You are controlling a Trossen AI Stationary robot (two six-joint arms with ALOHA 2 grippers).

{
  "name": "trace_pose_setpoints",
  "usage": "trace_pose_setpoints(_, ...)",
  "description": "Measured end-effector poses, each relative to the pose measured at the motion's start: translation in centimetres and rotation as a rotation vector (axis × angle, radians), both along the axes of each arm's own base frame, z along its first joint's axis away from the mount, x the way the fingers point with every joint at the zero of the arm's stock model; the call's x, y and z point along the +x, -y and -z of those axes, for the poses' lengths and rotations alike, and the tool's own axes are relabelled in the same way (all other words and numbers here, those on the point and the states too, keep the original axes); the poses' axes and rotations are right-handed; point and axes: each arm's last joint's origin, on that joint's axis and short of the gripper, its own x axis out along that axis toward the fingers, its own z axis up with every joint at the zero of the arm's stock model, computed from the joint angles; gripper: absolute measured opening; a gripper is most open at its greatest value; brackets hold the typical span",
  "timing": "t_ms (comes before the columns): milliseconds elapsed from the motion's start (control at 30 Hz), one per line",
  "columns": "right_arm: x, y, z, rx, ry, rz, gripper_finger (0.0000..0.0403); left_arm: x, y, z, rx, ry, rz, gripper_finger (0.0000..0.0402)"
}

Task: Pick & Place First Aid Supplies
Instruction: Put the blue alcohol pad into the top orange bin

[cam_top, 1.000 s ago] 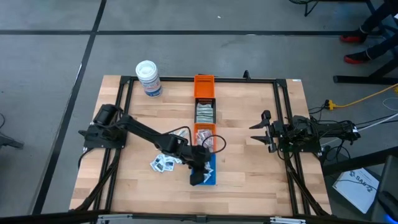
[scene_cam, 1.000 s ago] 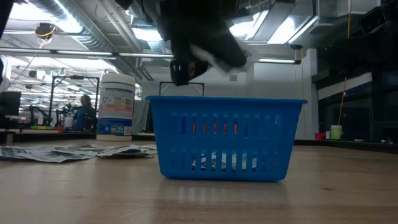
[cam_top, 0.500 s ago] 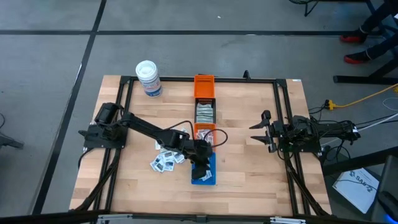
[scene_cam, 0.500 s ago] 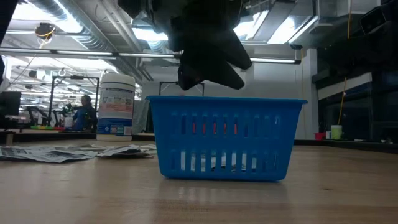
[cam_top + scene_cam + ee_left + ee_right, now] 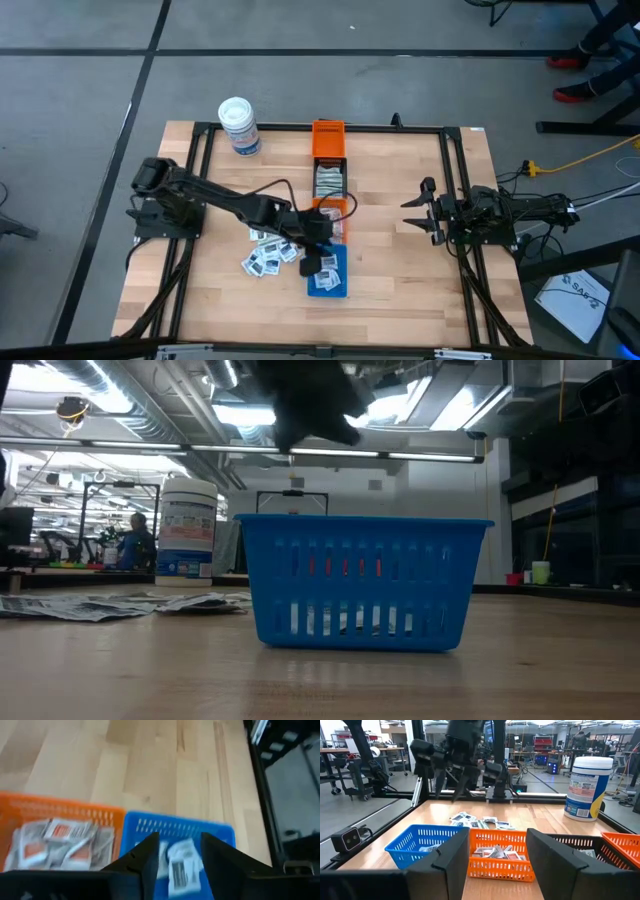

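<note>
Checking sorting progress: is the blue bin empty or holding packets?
Holding packets: the blue bin shows white printed packets lying inside, below the open left pincer.

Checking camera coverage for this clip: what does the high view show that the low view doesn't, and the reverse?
Only the high view shows the right gripper waiting at the table's right side and the row of orange and black bins. Only the low view shows the room behind, with a person far off. Both show the blue bin, the white tub and the loose packets on the wood.
</note>
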Motion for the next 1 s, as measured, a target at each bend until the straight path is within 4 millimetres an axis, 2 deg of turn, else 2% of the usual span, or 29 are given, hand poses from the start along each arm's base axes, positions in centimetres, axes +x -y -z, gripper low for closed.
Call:
trace_pose_setpoints(200, 0.0, 0.0, 0.0, 0.000, 0.000, 0.000, 0.0195, -2.5, 0.7, -1.5, 0.043, -0.075, 0.015, 0.0125)
trace_pose_setpoints(400, 0.0, 0.0, 0.0, 0.000, 0.000, 0.000, 0.0195, -4.1, 1.2, -2.4, 0.059, -0.120, 0.038, 0.0117)
trace_pose_setpoints(767, 0.0, 0.0, 0.0, 0.000, 0.000, 0.000, 0.0195, -6.1, 2.2, -2.0, 0.014, -0.287, 0.145, 0.0112)
trace_pose_setpoints(1000, 0.0, 0.0, 0.0, 0.000, 0.000, 0.000, 0.0195, -6.5, 3.1, -2.0, 0.012, -0.294, 0.164, 0.0106)
